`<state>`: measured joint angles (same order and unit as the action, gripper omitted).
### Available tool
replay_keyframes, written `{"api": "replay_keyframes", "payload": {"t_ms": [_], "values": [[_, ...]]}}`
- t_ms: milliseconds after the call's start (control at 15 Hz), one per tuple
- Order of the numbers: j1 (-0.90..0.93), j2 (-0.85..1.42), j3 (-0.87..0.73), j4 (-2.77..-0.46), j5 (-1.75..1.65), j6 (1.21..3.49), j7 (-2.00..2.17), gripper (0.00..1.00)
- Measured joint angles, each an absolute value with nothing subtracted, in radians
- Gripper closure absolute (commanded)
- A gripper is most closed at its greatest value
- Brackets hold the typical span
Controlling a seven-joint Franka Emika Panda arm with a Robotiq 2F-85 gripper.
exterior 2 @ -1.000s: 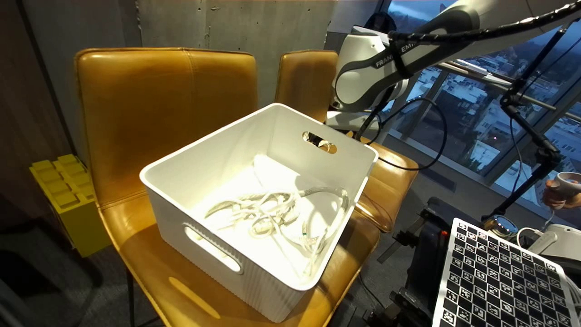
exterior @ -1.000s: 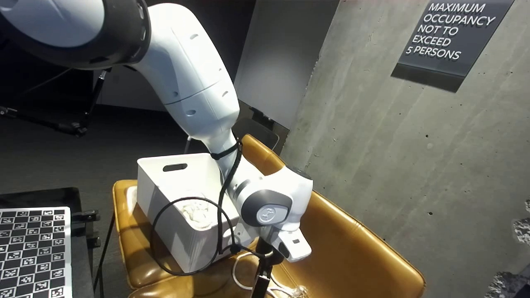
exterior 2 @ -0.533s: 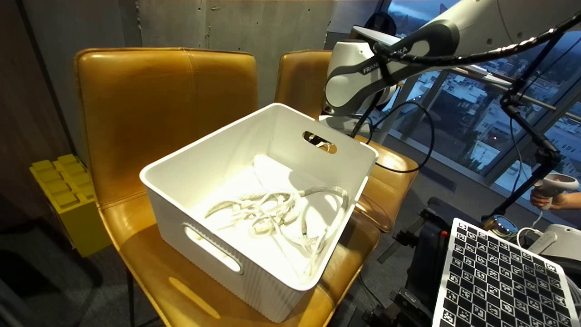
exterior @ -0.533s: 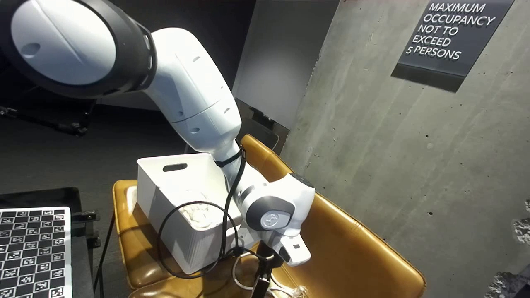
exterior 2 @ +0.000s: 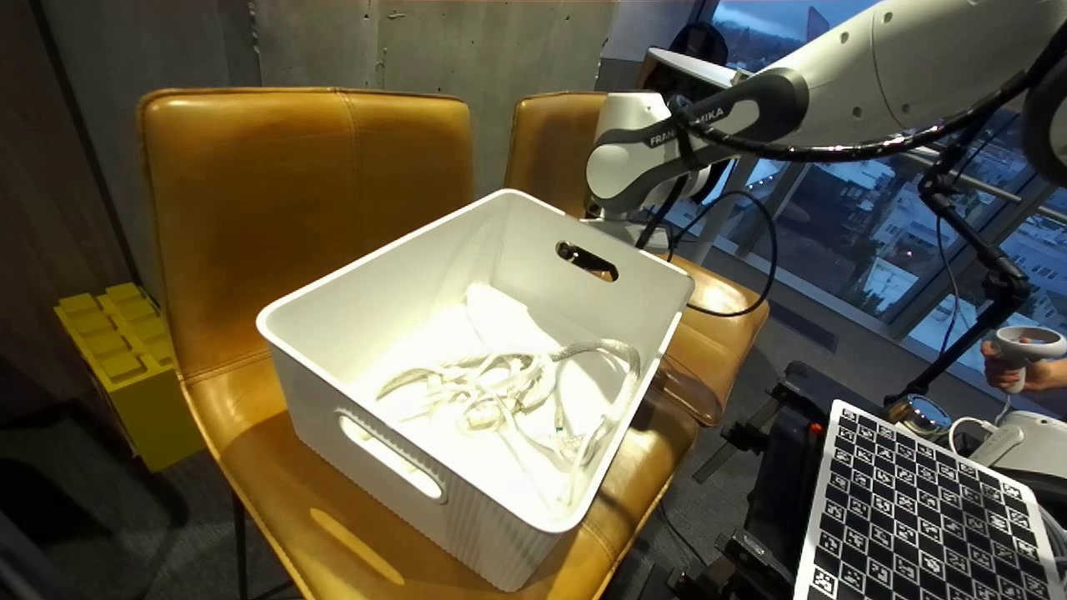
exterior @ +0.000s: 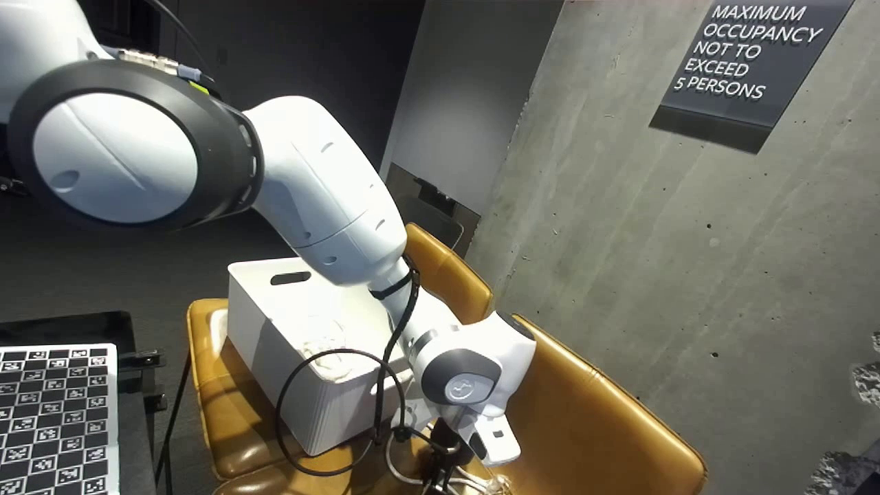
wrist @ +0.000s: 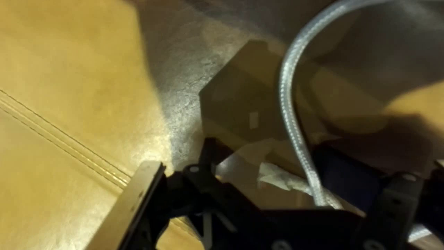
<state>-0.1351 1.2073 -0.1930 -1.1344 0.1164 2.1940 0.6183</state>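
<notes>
My gripper is open in the wrist view, one dark finger at the left and one at the right, apart. A light braided cable curves down into the space between the fingers, with a pale wrapped cable end beside it. I cannot tell whether a finger touches it. In an exterior view the gripper is low over a tan leather chair, beside white cable loops partly cut off by the frame. A white bin stands beside it on another tan chair, with tangled white cables inside.
A black cable loop hangs from the arm in front of the bin. A checkered marker board lies on a black stand. A yellow brick-shaped box is on the floor. A concrete wall rises behind the chairs. A hand holds a white controller.
The arm has come down, and the hand has sunk toward the chair seat and slightly right in an exterior view. Dark parts now show through the bin's handle slot. The bin has not moved.
</notes>
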Motion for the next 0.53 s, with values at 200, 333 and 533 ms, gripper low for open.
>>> {"api": "replay_keyframes", "payload": {"t_ms": [200, 333, 533], "values": [[-0.160, 1.230, -0.195, -1.108, 0.116, 2.155, 0.619, 0.80], [-0.178, 1.241, -0.199, -1.105, 0.116, 2.147, 0.619, 0.94], [-0.193, 1.239, -0.204, -1.108, 0.116, 2.144, 0.617, 1.00]]}}
